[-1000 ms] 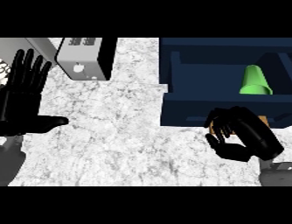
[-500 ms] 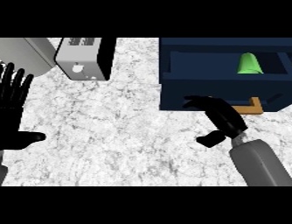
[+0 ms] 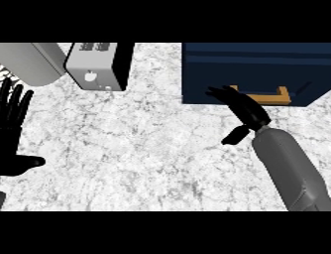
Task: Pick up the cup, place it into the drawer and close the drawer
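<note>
Since the earlier frame, the navy box-shaped drawer (image 3: 260, 74) has been pushed shut, hiding the cup. Right hand (image 3: 243, 110), fingers straight, presses its front beside the wooden handle (image 3: 262, 95). Left hand (image 3: 1, 130) rests open at the marbled counter's (image 3: 139, 149) left edge.

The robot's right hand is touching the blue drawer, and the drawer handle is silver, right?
Not quite. The head view shows the right robot hand at the blue drawer, but the handle is orange-brown, not silver.

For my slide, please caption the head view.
Right hand against the closed blue drawer; left hand rests open.
</note>
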You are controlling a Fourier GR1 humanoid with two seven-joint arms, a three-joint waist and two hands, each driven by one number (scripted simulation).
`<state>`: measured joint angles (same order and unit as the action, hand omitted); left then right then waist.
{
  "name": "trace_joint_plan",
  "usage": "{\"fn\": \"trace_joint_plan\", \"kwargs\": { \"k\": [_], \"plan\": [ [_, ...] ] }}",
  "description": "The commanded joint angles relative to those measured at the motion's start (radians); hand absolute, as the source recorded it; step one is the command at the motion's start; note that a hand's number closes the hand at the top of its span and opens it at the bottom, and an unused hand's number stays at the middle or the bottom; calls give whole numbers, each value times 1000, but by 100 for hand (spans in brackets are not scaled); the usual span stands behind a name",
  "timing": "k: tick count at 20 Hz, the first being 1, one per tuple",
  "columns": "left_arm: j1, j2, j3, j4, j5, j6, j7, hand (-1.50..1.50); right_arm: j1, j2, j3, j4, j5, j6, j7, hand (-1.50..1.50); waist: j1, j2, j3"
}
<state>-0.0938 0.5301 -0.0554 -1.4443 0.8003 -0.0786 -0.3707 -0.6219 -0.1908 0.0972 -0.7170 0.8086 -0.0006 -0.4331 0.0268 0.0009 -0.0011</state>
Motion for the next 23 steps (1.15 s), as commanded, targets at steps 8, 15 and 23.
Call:
{"fn": "trace_joint_plan", "kwargs": {
  "k": [8, 15, 23],
  "plan": [
    [-51, -11, 36, 55, -6, -68, 14, -150, -305, -69, -113, 421, -7, 34, -78, -150, 27, 22, 3],
    [-45, -3, 34, 40, -15, -89, 19, -150, -331, -163, -153, 498, -25, 51, -166, -150, 52, 35, 4],
    [-2, -44, -5, 18, -60, -82, -10, -150, -400, -159, -172, 537, -38, 63, -133, -150, 79, 39, 4]
  ]
}}
